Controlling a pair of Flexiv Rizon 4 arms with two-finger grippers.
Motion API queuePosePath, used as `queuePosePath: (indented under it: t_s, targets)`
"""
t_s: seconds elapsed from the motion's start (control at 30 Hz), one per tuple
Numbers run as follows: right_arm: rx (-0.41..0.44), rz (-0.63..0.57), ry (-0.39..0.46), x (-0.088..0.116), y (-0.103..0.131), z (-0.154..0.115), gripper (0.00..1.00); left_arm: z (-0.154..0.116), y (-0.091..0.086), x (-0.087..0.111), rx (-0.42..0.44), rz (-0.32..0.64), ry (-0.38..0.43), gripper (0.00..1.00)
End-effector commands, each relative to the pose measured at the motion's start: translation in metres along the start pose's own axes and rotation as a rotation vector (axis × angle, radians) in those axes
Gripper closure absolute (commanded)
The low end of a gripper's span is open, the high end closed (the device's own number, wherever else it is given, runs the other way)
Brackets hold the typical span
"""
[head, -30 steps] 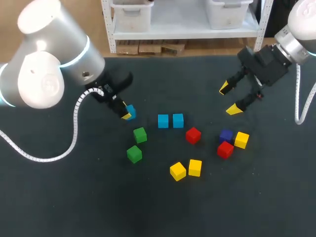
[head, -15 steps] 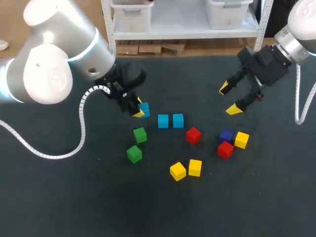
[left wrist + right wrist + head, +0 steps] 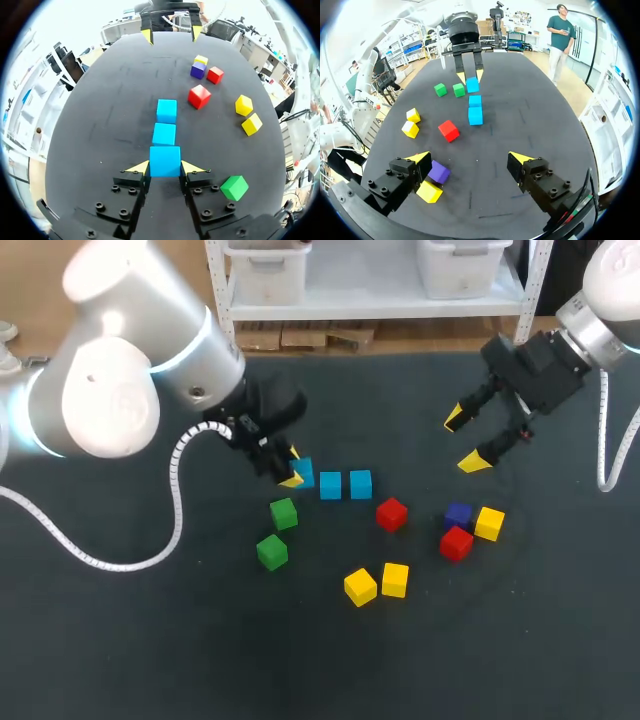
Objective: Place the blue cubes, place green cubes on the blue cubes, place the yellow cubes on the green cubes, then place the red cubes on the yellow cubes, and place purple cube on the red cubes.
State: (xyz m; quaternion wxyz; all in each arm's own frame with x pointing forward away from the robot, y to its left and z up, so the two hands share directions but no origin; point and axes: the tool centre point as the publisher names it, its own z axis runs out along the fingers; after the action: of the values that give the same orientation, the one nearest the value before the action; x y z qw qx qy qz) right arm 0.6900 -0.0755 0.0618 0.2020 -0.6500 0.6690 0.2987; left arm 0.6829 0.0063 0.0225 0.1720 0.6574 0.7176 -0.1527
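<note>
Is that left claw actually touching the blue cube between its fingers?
Touching. In the left wrist view both yellow tips of the left gripper press against opposite sides of the blue cube, no gap.

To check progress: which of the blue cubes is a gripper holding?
The leftmost blue cube in the head view: the left gripper is shut on it; the other two blue cubes lie free.

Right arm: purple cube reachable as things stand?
Probably yes. The right hand is open, nothing between it and the purple cube. A red cube and a yellow cube crowd two sides, so finger room looks tight.
</note>
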Motion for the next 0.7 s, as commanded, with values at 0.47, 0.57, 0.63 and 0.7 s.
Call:
queuePosePath:
  t_s: [0.47, 0.57, 0.63, 0.7]
  targets:
    - [-0.002, -0.001, -0.002, 0.0, -0.001, 0.0, 0.0, 0.01, -0.003, 0.015, 0.015, 0.009, -0.014, 1.0]
    - [-0.002, -0.001, -0.002, 0.0, -0.001, 0.0, 0.0, 0.011, -0.004, 0.016, 0.017, 0.007, -0.015, 1.0]
    - [-0.002, -0.001, -0.002, 0.0, -0.001, 0.0, 0.0, 0.011, -0.004, 0.016, 0.019, 0.008, -0.017, 1.0]
    - [-0.002, -0.001, -0.002, 0.0, -0.001, 0.0, 0.0, 0.012, -0.005, 0.015, 0.022, 0.011, -0.017, 1.0]
